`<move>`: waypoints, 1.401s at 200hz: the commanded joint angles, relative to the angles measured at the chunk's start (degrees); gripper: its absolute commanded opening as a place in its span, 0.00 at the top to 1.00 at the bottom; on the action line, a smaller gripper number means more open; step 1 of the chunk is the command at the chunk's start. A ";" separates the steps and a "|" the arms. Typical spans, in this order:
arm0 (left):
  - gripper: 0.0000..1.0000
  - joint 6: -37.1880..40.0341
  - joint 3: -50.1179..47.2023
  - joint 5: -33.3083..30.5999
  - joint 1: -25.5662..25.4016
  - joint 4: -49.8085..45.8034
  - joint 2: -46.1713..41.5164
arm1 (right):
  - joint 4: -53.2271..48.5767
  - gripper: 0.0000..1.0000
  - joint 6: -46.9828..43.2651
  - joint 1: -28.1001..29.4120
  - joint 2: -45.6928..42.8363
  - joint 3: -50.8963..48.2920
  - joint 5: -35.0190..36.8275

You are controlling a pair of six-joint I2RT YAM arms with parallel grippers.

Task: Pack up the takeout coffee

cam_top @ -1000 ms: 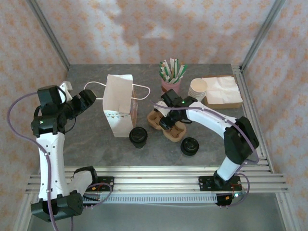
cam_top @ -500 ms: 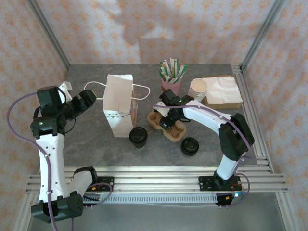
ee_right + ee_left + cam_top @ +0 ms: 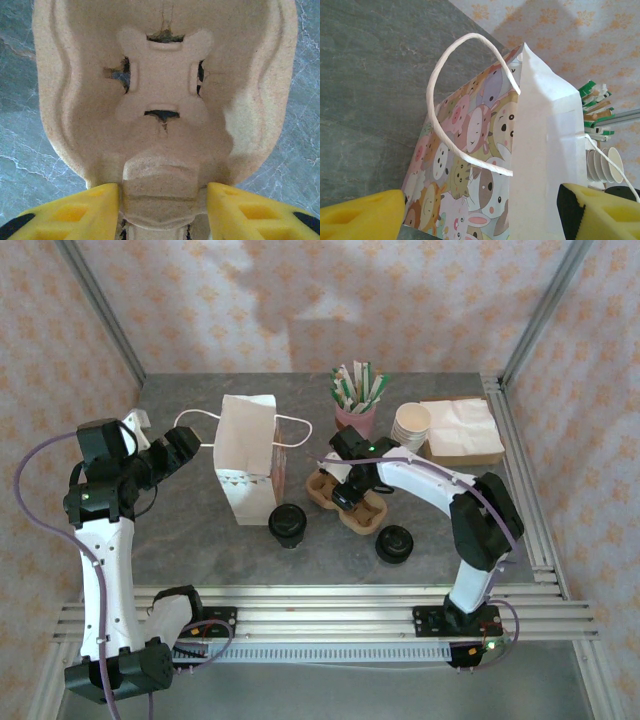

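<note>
Two takeout coffees (image 3: 288, 524) stood on the tabletop (image 3: 180, 530), the second coffee (image 3: 394, 544) to the right of the first. There was one paper bag (image 3: 247, 455) with two white string handles (image 3: 430, 102). One moulded-pulp cup carrier (image 3: 345, 502) lay there. One pink cup (image 3: 356, 420) held a bunch of wrapped straws (image 3: 358, 386), too crowded to count. There was one stack of white paper cups (image 3: 411, 425) and one pile of napkins (image 3: 455, 420) in one tray (image 3: 472, 456).
</note>
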 commanded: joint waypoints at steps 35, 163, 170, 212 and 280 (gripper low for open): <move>0.19 0.94 0.07 1.55 0.58 -0.76 -0.84 | -2.23 0.60 -1.07 -0.27 0.90 2.43 -0.13; 0.19 1.23 0.21 1.20 0.56 -1.01 -0.84 | -3.39 0.66 -0.44 -0.27 -3.52 3.55 -0.95; 0.19 1.29 0.25 1.24 0.59 -1.03 -0.84 | -3.46 0.66 -0.30 -0.27 -3.95 3.58 -0.88; 0.19 0.97 0.19 1.33 0.59 -0.82 -0.76 | -4.55 0.66 0.26 -0.27 -5.02 4.24 -0.49; 0.19 1.57 1.66 -1.65 0.54 -2.07 0.11 | -7.43 0.65 7.95 -0.27 -6.34 5.94 0.09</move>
